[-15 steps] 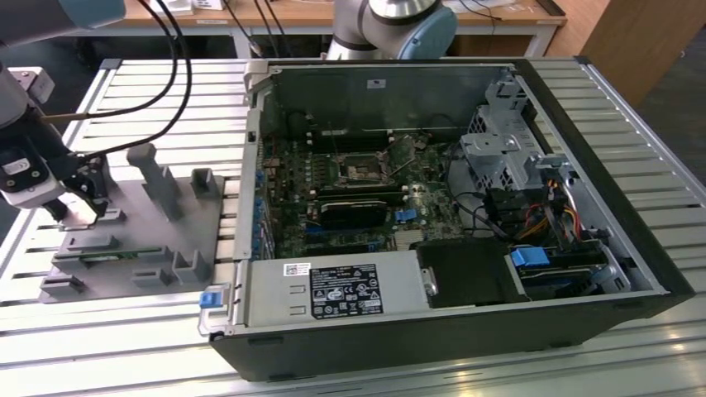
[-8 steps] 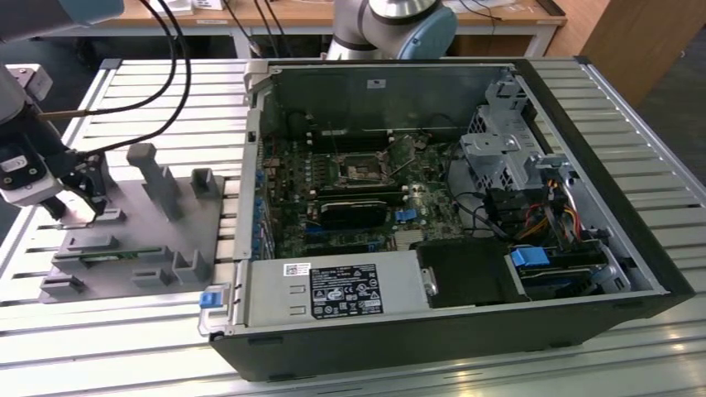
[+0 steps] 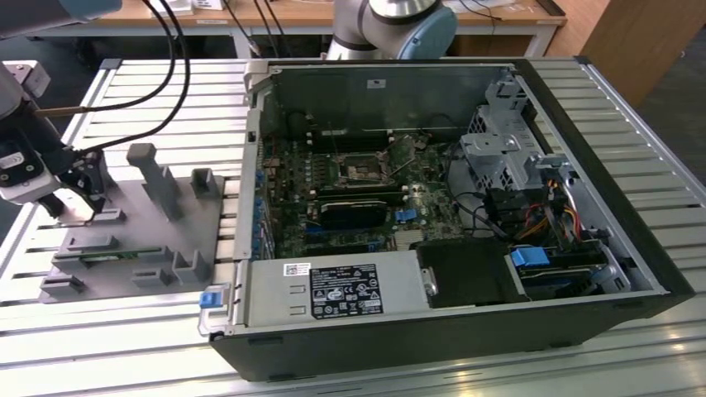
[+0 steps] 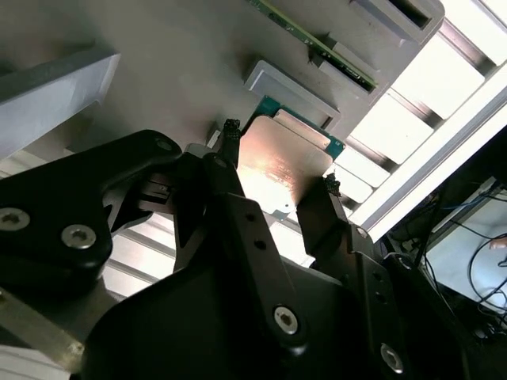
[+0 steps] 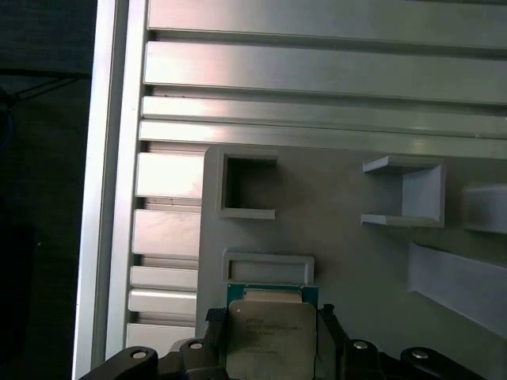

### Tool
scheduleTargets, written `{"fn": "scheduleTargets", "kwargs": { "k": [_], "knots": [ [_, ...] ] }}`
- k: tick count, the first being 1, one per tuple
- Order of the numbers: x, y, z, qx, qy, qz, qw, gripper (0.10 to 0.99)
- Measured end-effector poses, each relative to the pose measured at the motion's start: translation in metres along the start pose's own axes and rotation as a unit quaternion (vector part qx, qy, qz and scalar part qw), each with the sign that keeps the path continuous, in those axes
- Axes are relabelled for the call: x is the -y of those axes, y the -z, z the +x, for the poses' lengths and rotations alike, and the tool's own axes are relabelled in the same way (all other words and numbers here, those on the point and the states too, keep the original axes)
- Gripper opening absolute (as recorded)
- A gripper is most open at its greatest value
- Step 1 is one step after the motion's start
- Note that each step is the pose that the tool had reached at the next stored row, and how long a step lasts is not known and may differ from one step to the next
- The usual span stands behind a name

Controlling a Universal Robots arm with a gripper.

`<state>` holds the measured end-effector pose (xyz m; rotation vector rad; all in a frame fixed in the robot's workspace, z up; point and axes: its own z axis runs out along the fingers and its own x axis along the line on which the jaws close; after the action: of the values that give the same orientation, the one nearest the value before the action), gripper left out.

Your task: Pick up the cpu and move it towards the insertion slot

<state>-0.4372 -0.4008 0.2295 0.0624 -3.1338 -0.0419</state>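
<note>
The slatted aluminium table (image 3: pixel 111 339) carries everything else. An open computer case (image 3: pixel 441 343) lies on its side and takes up the table from the middle to the edge at the exterior view's right. Inside it, the motherboard (image 3: pixel 331 194) lies flat against the case floor. The insertion slot (image 3: pixel 361 171), a square socket with a dark centre and a metal frame, sits near the middle of the board.

A grey fixture plate (image 3: pixel 144 248) with raised blocks lies along the table's edge at the exterior view's left, just beside the case.

My gripper (image 3: pixel 75 198) hangs over the plate's corner nearest that table edge. In both wrist views my gripper (image 4: pixel 279 158) (image 5: pixel 271 315) is closed on the cpu (image 4: pixel 287 166) (image 5: pixel 269 340), with one black finger (image 4: pixel 231 146) on each of two opposite edges.

The cpu faces up with its pale metal top showing. Its green rim is just beside a low grey ledge (image 5: pixel 269 267) of the plate, and a square grey recess (image 5: pixel 249 186) lies beyond that ledge. I cannot tell whether the chip rests on the plate or is clear of it. It is well apart from the insertion slot.
</note>
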Motion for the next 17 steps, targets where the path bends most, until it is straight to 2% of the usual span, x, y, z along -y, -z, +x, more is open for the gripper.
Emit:
{"fn": "scheduleTargets", "kwargs": {
  "k": [17],
  "knots": [
    [-0.0004, 0.0078, 0.0000, 0.0000, 0.000, 0.0000, 1.0000, 0.541]
  ]
}}
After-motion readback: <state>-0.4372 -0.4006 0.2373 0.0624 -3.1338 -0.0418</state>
